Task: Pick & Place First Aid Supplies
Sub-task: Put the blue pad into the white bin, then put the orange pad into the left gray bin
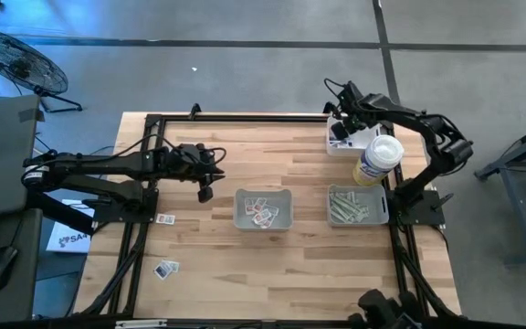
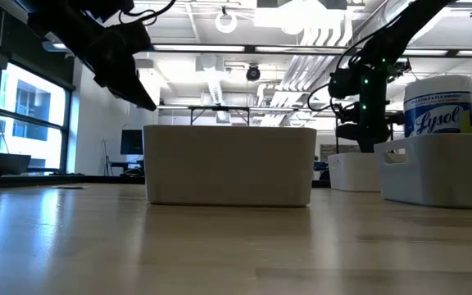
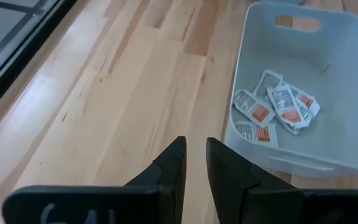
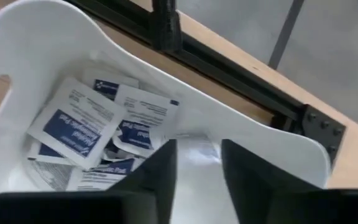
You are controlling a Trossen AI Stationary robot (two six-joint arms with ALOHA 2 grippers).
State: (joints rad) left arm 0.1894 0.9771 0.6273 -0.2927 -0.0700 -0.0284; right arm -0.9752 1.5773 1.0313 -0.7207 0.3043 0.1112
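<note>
My left gripper (image 1: 205,190) (image 3: 194,163) hangs over bare wood just left of the grey centre tray (image 1: 263,194) (image 3: 244,68). Its fingers stand a narrow gap apart with nothing between them. That tray holds several squarish white packets with orange print (image 1: 263,215) (image 3: 277,106). My right gripper (image 1: 340,133) (image 4: 197,163) is open above the white tray (image 1: 334,148) (image 4: 229,118) at the far right, over white packets with blue print (image 4: 82,127) lying on its floor. Pale green strips (image 1: 350,206) lie in the grey right tray (image 1: 386,212). Three loose packets (image 1: 165,218) (image 1: 166,269) rest flat on the table's left part.
A white round-lidded bottle (image 1: 379,157) (image 2: 439,102) stands between the white tray and the right grey tray. A black frame rail (image 4: 216,56) runs along the far table edge behind the white tray. Bare wood lies at the table's middle and near side (image 1: 281,274).
</note>
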